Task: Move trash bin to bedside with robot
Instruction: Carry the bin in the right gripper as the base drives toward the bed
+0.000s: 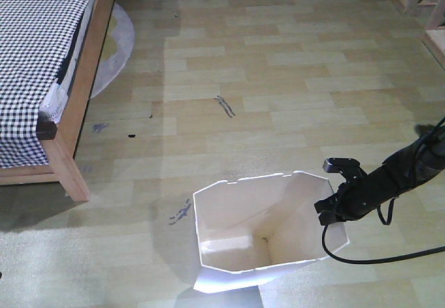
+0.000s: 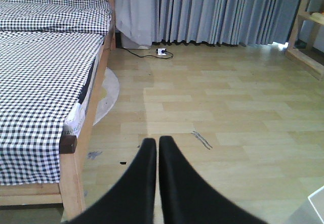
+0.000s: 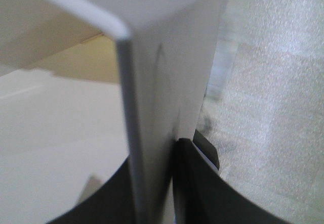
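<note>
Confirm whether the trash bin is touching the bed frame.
No, bare floor separates the trash bin from the bed frame.

The trash bin (image 1: 236,207) is white on the outside and cream on the inside. The bedding (image 1: 35,37) has a small black-and-white check pattern, and the bed frame (image 1: 80,99) is light brown wood. The floor (image 1: 292,78) shows yellowish planks in paler and darker tones, with a few dark scuff marks (image 1: 224,105). The curtains (image 2: 212,11) are grey-blue. The round rug (image 1: 119,40) is pale grey. The left end effector (image 2: 156,143) and the right end effector (image 1: 328,211) are both black.
</note>
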